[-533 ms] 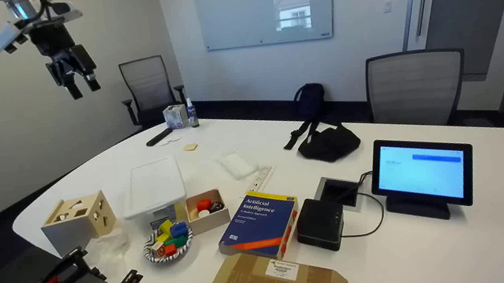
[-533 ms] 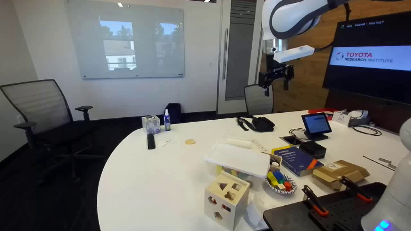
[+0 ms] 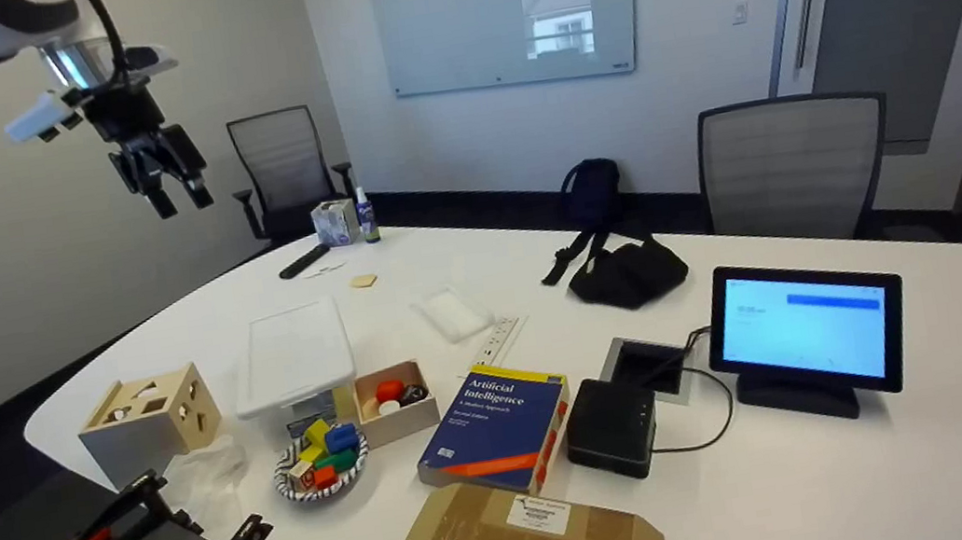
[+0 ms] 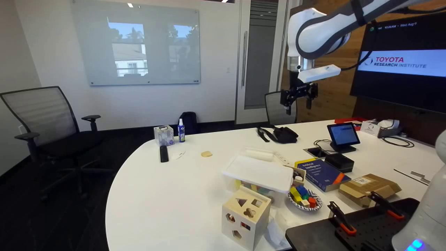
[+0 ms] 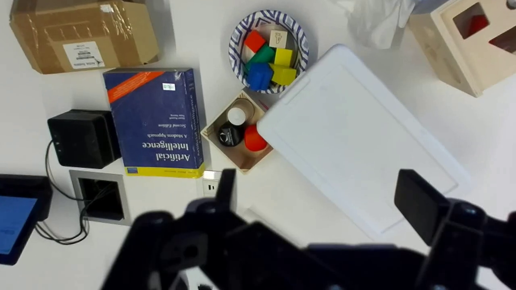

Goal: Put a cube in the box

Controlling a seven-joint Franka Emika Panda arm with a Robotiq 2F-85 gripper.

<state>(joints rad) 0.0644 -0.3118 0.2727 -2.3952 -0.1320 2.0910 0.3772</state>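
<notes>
Can read “Artificial Intelligence, A Modern Approach, Second Edition” on the textbook (image 5: 155, 117) below the wide-spread claw (image 4: 298, 109) and “TOYOTA RESEARCH INSTITUTE” on the wall screen (image 4: 400, 85) right of it in an exterior view. Can see, on the white counter (image 4: 167, 195) under the claw, a cube (image 5: 278, 39), apparently marked “4”, in the patterned bowl (image 5: 234, 50) and, toward the claw's right in the wrist view, the shape-sorter box (image 5: 471, 52).

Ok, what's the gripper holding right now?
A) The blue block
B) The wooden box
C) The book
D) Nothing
D: in the wrist view the gripper stands open with nothing between its fingers, and the blue block lies in the bowl.
</notes>
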